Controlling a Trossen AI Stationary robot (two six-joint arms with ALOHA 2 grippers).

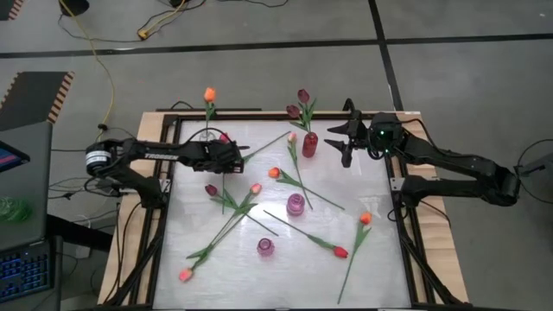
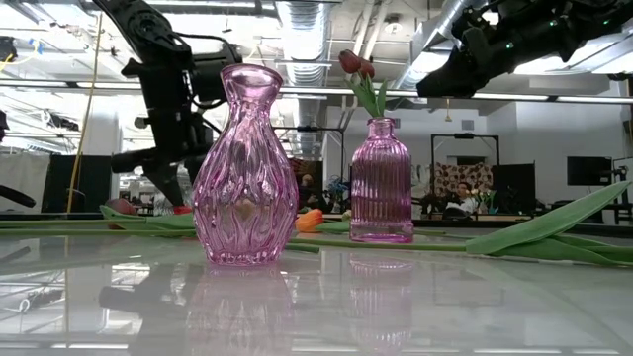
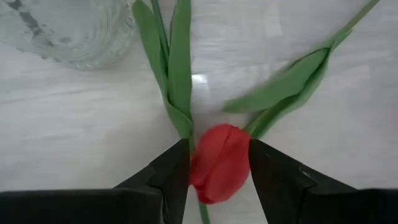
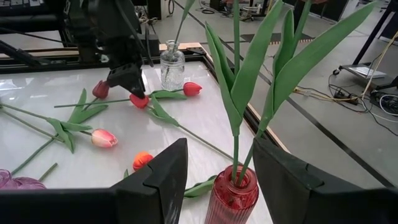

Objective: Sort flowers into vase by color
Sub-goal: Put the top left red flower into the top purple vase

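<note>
The red tulip [image 3: 219, 163] lies flat on the tabletop [image 1: 363, 186] beside the clear vase [image 3: 74, 31]; it looks light, with a soft head and springy stem, so you'd better grip the stem just behind the head. Its long axis runs along the tabletop, head toward your left hand [image 3: 217, 171], whose fingers stand apart around the head. Your right hand [image 4: 217, 177] hovers, fingers apart, to the right of the red vase [image 4: 231, 198] holding two maroon tulips [image 1: 299, 104].
</note>
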